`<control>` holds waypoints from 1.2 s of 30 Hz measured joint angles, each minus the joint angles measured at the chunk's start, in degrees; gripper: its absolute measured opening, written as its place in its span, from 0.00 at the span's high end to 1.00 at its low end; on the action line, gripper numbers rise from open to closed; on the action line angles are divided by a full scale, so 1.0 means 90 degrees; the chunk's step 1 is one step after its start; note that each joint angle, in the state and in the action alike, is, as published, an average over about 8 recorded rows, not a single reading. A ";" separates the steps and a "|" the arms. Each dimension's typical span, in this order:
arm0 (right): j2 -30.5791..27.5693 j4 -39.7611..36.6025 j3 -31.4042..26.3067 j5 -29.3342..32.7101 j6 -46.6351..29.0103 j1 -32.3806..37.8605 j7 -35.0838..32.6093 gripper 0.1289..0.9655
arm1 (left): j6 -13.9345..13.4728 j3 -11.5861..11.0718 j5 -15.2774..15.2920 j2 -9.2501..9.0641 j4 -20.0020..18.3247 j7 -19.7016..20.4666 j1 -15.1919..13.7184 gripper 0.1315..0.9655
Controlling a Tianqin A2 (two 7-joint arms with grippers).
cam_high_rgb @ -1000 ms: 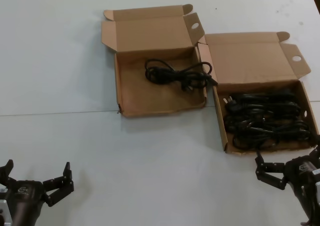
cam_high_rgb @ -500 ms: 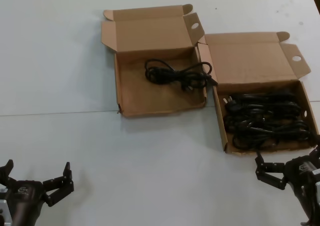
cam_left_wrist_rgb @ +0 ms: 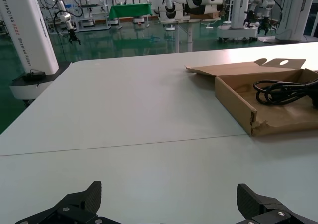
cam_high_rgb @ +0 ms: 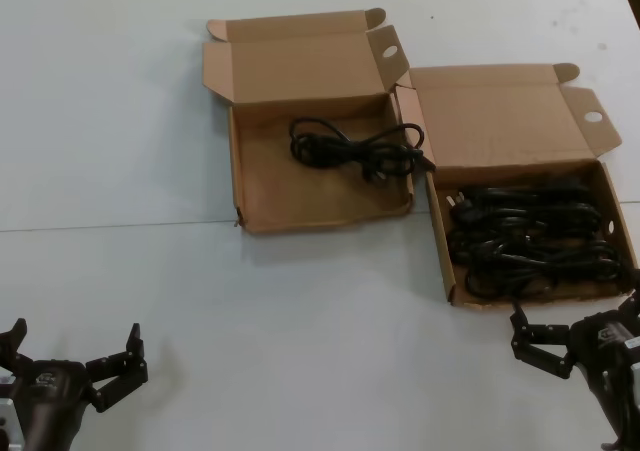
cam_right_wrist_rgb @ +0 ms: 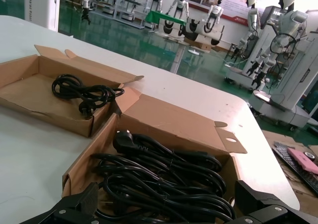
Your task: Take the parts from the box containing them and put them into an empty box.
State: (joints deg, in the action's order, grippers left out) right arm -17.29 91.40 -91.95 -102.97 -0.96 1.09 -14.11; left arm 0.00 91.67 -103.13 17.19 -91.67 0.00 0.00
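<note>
Two boxes side by side: straight-walled box (cam_high_rgb: 525, 233) at 2 o'clock full of cords (cam_high_rgb: 530, 241), wavy-walled box (cam_high_rgb: 318, 171) at 12 holds one cord (cam_high_rgb: 355, 148). Right gripper (cam_high_rgb: 570, 343) spread wide just before the full box (left gripper (cam_high_rgb: 70, 356) released at 7).

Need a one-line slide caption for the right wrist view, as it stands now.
Open right end effector hovers at the near edge of the full box of black cords; one cord lies in the other box.
</note>
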 joint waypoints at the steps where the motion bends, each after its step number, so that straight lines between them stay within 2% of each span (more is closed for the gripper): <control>1: 0.0000 0.0000 0.0000 0.0000 0.0000 0.0000 0.0000 0.00 | 0.0000 0.0000 0.0000 0.0000 0.0000 0.0000 0.0000 0.00; 36: 0.0000 0.0000 0.0000 0.0000 0.0000 0.0000 0.0000 0.00 | 0.0000 0.0000 0.0000 0.0000 0.0000 0.0000 0.0000 0.00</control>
State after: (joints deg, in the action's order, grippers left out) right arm -17.29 91.40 -91.95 -102.97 -0.96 1.09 -14.11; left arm 0.00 91.67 -103.13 17.19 -91.67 0.00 0.00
